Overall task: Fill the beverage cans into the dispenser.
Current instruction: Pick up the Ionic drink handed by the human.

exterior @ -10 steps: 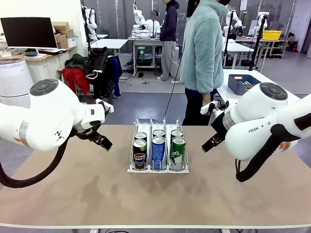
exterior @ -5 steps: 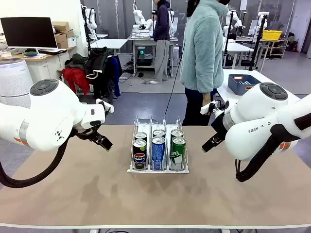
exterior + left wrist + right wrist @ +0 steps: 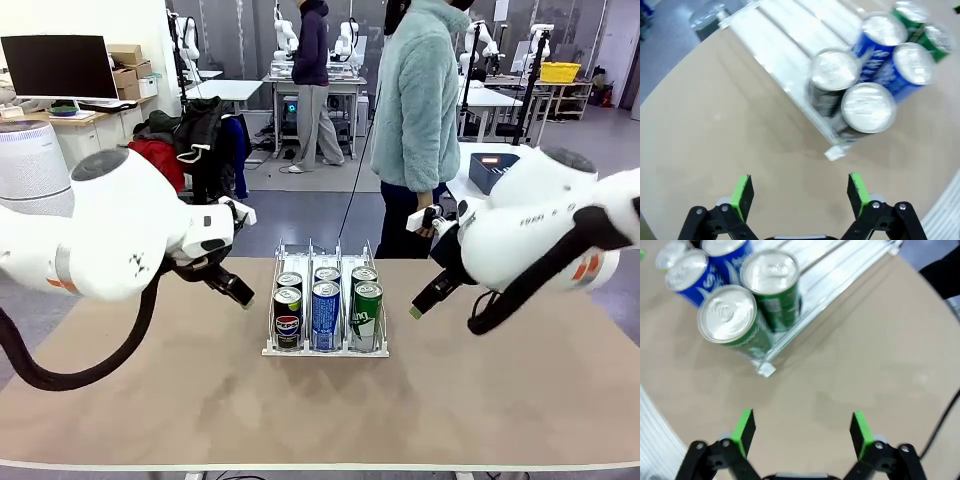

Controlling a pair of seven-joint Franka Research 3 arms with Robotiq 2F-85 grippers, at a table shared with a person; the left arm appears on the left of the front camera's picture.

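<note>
Both arms have shifted in the last second. The left arm has swung inward, so the left fingers (image 3: 233, 288) now hang just beside the left edge of the dispenser (image 3: 325, 351), nearer than before. The right arm has rolled and its elbow has risen. The right fingers (image 3: 428, 297) are well above the tabletop (image 3: 150, 400), near the rack's right side and not touching it. The dispenser itself has not budged: it sits mid-tabletop, front lip toward me. It holds two black cans (image 3: 288, 325) in the left lane, two blue cans (image 3: 326, 312) in the middle and two green cans (image 3: 367, 312) in the right lane, all upright and crowded against the lip. Both sets of fingers stand wide apart and carry nothing; each wrist view shows only bare tabletop between the green pads, with the rack's near corner ahead. Every can I see is already in a lane, and the back stretch of each lane is clear. My read is that this load is in, and the arms are rising to withdraw. The person (image 3: 415, 100) in the pale fleece stands at the far side with a hand (image 3: 428, 222) hanging low; I cannot tell if it holds anything. One thing to watch: the left fingers are close to the wire side, and a further inward drift could nudge the rack.
</note>
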